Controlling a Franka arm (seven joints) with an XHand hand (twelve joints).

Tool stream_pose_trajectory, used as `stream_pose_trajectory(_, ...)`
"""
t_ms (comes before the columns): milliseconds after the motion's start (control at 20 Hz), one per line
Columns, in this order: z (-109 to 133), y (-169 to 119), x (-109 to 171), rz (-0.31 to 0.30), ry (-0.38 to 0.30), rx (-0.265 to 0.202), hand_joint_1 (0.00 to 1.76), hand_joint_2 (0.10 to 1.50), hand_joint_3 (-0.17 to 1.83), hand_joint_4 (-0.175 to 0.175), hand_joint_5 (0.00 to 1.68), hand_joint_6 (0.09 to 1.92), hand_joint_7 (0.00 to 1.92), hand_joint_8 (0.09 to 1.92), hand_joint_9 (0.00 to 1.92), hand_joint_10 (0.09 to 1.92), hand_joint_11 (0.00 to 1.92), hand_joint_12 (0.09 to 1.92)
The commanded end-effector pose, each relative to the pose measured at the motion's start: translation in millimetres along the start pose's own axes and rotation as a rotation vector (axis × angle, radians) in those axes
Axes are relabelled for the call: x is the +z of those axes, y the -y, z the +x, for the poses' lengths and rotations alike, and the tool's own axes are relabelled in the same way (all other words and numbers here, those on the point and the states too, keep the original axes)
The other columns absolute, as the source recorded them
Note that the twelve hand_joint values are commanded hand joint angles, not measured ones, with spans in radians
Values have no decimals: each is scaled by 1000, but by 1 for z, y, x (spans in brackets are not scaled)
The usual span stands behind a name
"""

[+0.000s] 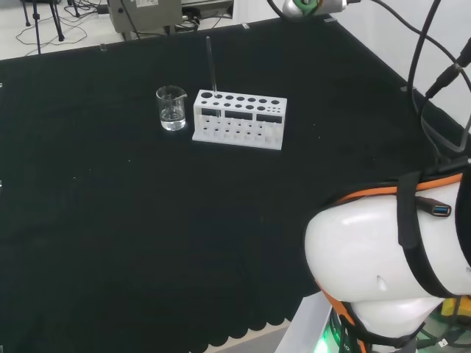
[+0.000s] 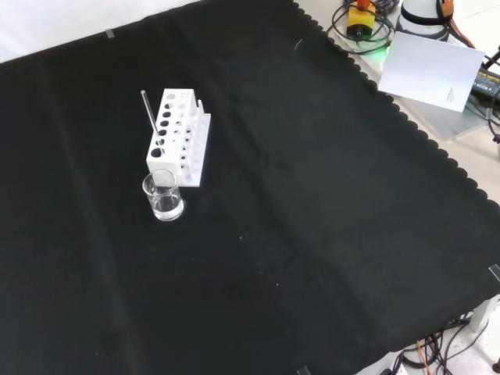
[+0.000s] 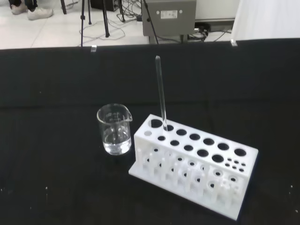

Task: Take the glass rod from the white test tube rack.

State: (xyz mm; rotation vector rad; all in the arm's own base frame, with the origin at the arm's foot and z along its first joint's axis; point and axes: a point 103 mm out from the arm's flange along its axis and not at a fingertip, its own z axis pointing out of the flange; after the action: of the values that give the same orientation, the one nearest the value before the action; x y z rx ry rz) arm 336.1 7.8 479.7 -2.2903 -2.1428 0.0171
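Bench, black cloth (image 1: pixel 147 235). White test tube rack (image 1: pixel 239 119) is sitting on the cloth in the far half of the head view; in the front view it is lying upper left. Glass rod (image 3: pixel 161 91) is standing nearly upright in a hole at one end of the rack's back row, at the end nearest the beaker, leaning very slightly; most of its length is rising clear above the rack top.

Small clear beaker (image 1: pixel 171 108) is standing just beside that end of the rack, apart from it, with what looks like a little clear liquid at the bottom; spout is facing the rack in the wrist view.

Arm: a large white link (image 1: pixel 383 257) is showing at lower right of the head view, well apart from the rack. Finger state: cannot tell. Nothing is touching the rod or the rack
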Motion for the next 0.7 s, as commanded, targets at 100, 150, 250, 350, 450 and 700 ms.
stream_pose_trajectory(100,17,-53,4,1,-15,-51,672,1201,-175,-163,247,87,330,885,656,798,564,1354)
stream_pose_trajectory(150,19,-59,5,1,-16,-58,672,1201,-175,-164,251,87,336,894,669,802,571,1355)
stream_pose_trajectory(250,23,-71,9,7,-17,-73,673,1202,-175,-165,261,87,358,908,700,811,583,1354)
stream_pose_trajectory(350,27,-83,14,14,-22,-82,674,1202,-175,-166,269,87,381,919,725,817,589,1354)
stream_pose_trajectory(450,30,-93,18,12,-30,-92,676,1202,-175,-167,280,87,417,924,767,818,598,1349)
stream_pose_trajectory(700,35,-120,29,31,-40,-121,680,1205,-175,-174,327,87,529,945,876,832,660,1336)
